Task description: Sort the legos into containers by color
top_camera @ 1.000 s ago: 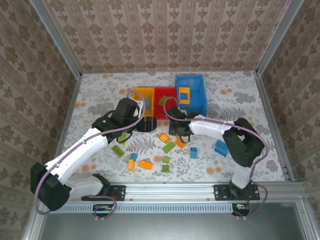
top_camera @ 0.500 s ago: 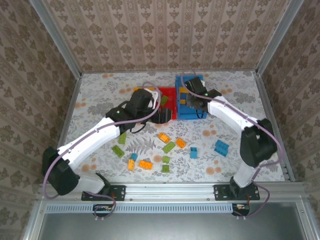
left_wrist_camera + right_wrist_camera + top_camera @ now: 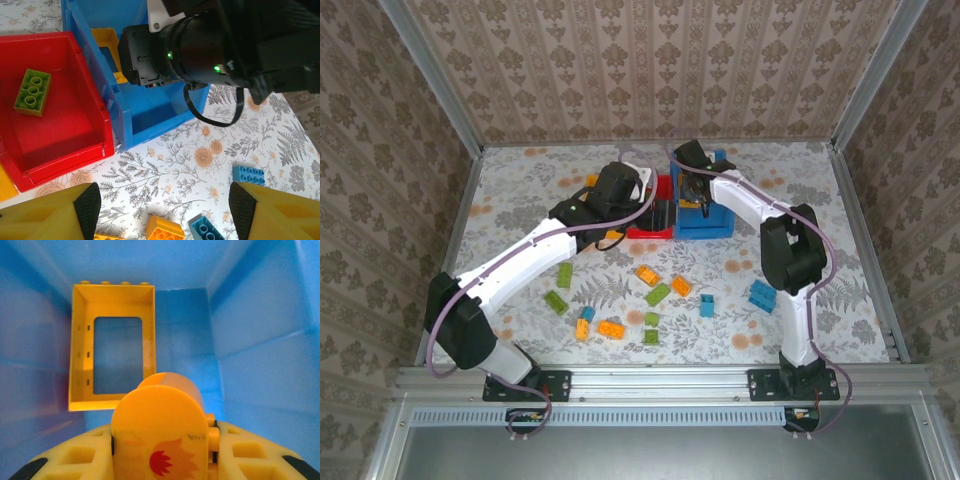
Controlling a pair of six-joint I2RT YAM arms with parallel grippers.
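Overhead view: my left gripper [image 3: 655, 208] hangs over the red bin [image 3: 642, 231], and my right gripper [image 3: 695, 190] is lowered into the blue bin [image 3: 718, 222], which touches the red one at its 3 o'clock side. A corner of the yellow-orange bin [image 3: 591, 181] shows at 9 o'clock of my left wrist. The loose bricks [image 3: 658, 294], orange, green and blue, lie scattered on the table [image 3: 820, 190] at 6 o'clock of the bins, well apart from both grippers.

Left wrist view: my left gripper [image 3: 165, 212] stands wide, with nothing between its fingers. At 10 o'clock the red bin [image 3: 60, 135] contains one green brick [image 3: 32, 91], lying flat, studs down. At 12 o'clock is the blue bin [image 3: 160, 115], with my right wrist above it.

Right wrist view: my right gripper [image 3: 162, 460] is clamped on an orange rounded piece [image 3: 157, 425] printed with a red flame, inside the blue bin [image 3: 250, 315]. A yellow frame [image 3: 80, 350] lies flat on the floor of the bin at 11 o'clock.
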